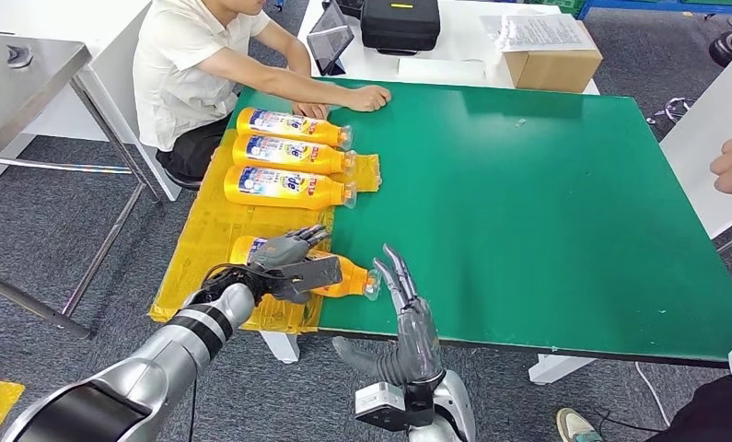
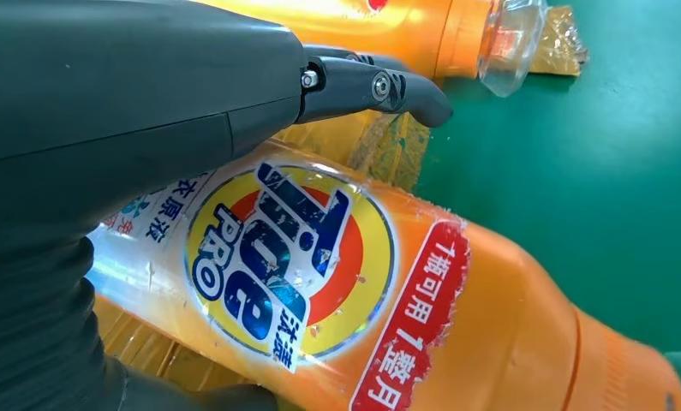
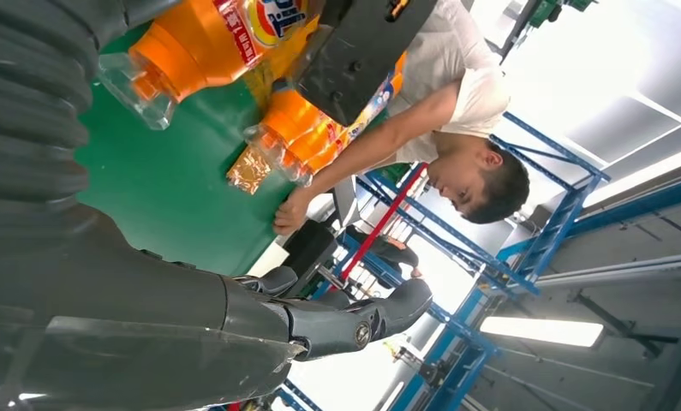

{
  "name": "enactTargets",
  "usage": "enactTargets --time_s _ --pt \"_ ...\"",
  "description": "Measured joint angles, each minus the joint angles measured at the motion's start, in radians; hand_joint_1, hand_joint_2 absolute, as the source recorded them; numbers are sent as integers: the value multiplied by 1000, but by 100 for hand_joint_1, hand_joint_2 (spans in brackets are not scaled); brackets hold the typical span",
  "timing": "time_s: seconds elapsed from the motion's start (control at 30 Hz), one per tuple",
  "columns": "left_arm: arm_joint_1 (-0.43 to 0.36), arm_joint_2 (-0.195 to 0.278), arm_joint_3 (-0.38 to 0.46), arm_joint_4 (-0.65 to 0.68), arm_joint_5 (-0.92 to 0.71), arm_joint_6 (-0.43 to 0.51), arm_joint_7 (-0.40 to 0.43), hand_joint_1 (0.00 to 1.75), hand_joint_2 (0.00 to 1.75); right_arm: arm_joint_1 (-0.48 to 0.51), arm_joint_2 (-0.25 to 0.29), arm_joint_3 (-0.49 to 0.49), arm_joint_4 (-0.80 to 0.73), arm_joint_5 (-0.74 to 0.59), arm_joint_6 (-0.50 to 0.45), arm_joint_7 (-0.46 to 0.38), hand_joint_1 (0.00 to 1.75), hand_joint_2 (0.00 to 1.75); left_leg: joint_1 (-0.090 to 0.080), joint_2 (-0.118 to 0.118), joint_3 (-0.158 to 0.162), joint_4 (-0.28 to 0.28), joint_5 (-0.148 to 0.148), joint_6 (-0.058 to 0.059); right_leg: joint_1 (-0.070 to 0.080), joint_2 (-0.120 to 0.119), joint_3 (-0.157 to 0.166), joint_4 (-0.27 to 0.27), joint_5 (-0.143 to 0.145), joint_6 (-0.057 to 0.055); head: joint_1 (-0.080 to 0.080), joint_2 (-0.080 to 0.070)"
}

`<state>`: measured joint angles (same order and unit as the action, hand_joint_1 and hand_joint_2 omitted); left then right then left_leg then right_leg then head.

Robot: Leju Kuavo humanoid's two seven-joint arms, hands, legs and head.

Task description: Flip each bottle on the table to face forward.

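Nearest you, the right hand [image 1: 406, 304] stands at the table's [image 1: 564, 212] near edge, fingers apart and raised, holding nothing. Just beside it, your left hand [image 1: 293, 265] rests over the near bottle [image 1: 348, 276], fingers held out open above its body; the label [image 2: 289, 261] faces up, clear cap toward the green centre. Three more bottles [image 1: 293, 157] lie side by side on the yellow sheet [image 1: 205, 230] along the left edge. A person's hand [image 1: 366, 97] rests at the far edge. Open green surface spreads rightward.
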<state>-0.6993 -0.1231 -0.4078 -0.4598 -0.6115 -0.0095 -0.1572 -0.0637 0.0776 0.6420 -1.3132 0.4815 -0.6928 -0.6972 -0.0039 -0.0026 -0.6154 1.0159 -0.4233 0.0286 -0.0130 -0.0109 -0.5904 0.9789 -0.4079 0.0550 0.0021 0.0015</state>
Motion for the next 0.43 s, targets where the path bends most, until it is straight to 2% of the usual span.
enactTargets --time_s 0.43 --pt "-43 0 28 53 28 -66 29 0 175 -26 -5 12 13 -21 0 0 0 175 0 0 2 0 0 0 0 0 0 1 0 0 0 0"
